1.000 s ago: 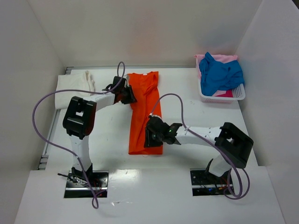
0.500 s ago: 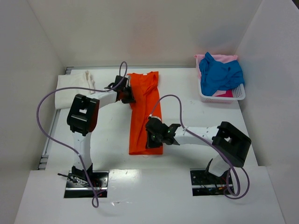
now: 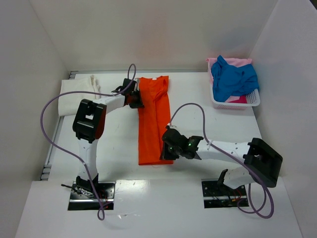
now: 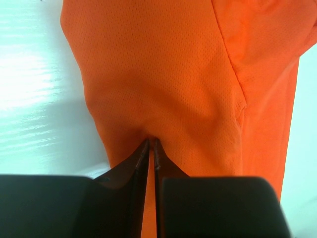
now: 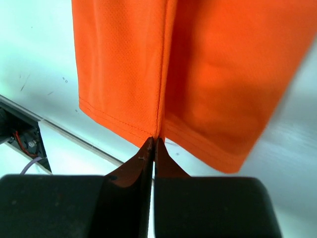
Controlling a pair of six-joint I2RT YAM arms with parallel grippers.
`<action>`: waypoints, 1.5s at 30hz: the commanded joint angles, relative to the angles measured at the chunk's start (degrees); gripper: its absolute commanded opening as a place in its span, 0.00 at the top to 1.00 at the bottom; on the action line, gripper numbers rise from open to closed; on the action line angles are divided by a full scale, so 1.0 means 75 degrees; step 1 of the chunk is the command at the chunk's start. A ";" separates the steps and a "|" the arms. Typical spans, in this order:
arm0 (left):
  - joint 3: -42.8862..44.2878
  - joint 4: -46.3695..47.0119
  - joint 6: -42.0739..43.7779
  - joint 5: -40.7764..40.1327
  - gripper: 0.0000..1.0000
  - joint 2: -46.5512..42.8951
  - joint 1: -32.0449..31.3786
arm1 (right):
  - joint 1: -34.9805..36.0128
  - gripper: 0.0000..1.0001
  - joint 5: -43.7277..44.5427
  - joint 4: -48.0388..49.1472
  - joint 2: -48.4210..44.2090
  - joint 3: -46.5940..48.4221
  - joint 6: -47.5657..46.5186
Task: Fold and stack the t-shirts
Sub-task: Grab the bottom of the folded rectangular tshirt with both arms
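We are pinching the orange tee (image 3: 153, 119), a long strip mid-worktop (image 3: 114, 144): left end effector (image 3: 134, 99) clamped on its collar end, right end effector (image 3: 167, 151), just shifted nearer, clamped on the hem, likely readying the crosswise fold.

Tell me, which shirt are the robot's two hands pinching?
The orange t-shirt, lying long mid-table: the left gripper and right gripper both pinch it. The cream-white t-shirt lies alone; the blue t-shirt and pink t-shirt sit in the basket.

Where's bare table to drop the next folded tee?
Widest bare table: between orange tee and basket, far side. Narrow strip between left arm and tee. Crowded by cream tee and left gripper; right arm covers near right.
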 commanded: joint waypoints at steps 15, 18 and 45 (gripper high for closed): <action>0.0290 -0.0295 0.0410 -0.0218 0.78 0.0345 0.0057 | 0.0356 0.89 -0.0209 -0.0122 0.0136 -0.0148 0.0177; 0.0290 -0.0295 0.0557 -0.0092 0.65 0.0155 0.0057 | 0.0356 0.79 0.0310 -0.0626 -0.0117 -0.0027 0.0177; -0.4164 -0.1209 -0.0981 0.0863 0.14 -0.6120 -0.0795 | -0.1331 0.00 0.0767 -0.0476 -0.1329 -0.0660 -0.0491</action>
